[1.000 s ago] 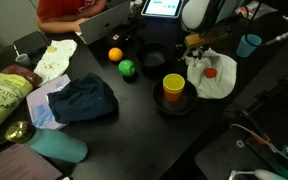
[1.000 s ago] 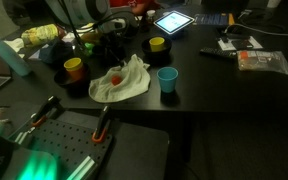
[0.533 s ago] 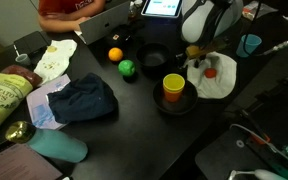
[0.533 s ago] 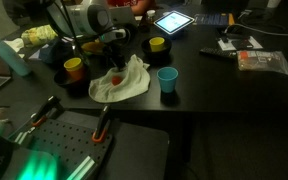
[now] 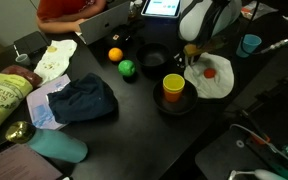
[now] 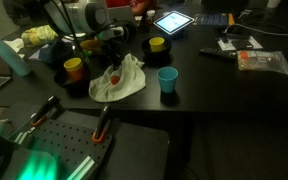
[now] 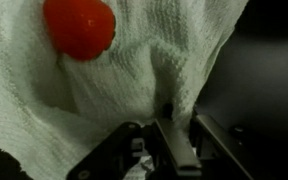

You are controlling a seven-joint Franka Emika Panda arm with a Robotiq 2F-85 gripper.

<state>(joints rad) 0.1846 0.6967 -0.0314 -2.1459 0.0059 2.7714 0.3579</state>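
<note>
A white towel (image 5: pixel 220 84) (image 6: pixel 127 84) lies on the black table with a small red ball (image 5: pixel 211 72) (image 6: pixel 115 79) resting on it. My gripper (image 5: pixel 192 58) (image 6: pixel 111 62) is down at the towel's edge, beside the ball. In the wrist view the gripper (image 7: pixel 187 128) pinches a raised fold of the towel (image 7: pixel 134 70) between its dark fingers (image 7: pixel 177 146). The red ball (image 7: pixel 79 25) sits a short way beyond the fingertips, untouched.
A yellow cup (image 5: pixel 173 87) stands in a black bowl close to the towel. A green ball (image 5: pixel 127 68), an orange ball (image 5: pixel 114 54), a dark blue cloth (image 5: pixel 82 100), a blue cup (image 5: pixel 248 45) (image 6: pixel 166 79) and a tablet (image 6: pixel 174 20) are spread over the table.
My gripper came down onto the towel's edge and its jaws closed from wide open onto a fold. The cloth has bunched up slightly there.
</note>
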